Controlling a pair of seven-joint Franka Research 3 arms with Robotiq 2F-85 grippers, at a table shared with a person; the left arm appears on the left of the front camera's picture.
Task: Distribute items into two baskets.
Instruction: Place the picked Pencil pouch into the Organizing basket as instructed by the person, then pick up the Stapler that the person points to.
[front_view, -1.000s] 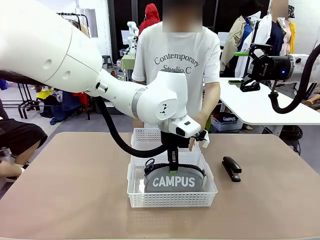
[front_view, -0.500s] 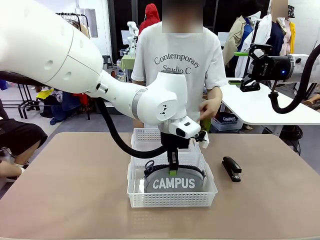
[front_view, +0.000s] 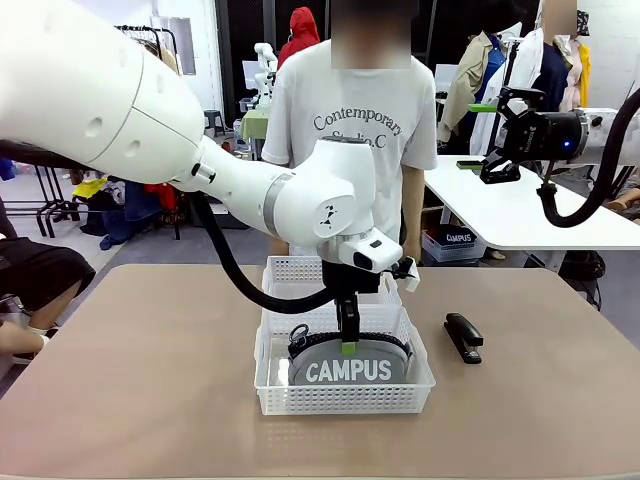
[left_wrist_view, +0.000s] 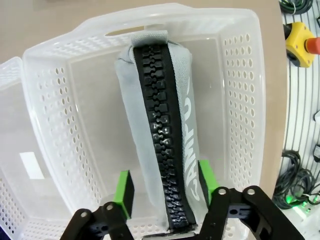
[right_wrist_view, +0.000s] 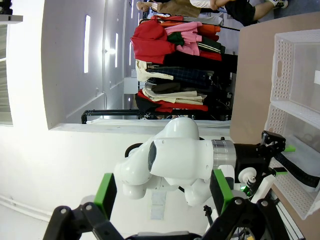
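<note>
Front view: the left gripper (front_view: 347, 345) is hanging over the near basket (front_view: 345, 402), fingertips pointing down at the grey "CAMPUS" pouch (front_view: 350, 368). The pouch is lying inside this basket, lettering facing the camera. The far basket (front_view: 290, 270) is sitting at 12 o'clock of the near one, touching it. The black stapler (front_view: 463, 337) is lying on the table (front_view: 150, 350) at 3 o'clock of the near basket, apart from it. The right gripper (front_view: 488, 140) is hanging high at 2 o'clock of the scene. A person (front_view: 360, 120) is standing at the table's far side.

Left wrist view: the left gripper (left_wrist_view: 165, 185) is straddling the pouch (left_wrist_view: 155, 115), its green pads (left_wrist_view: 125, 192) spread to either side of the zip, not pinching it.

Right wrist view: the right gripper (right_wrist_view: 162, 187) is holding its fingers spread wide, nothing between them.
</note>
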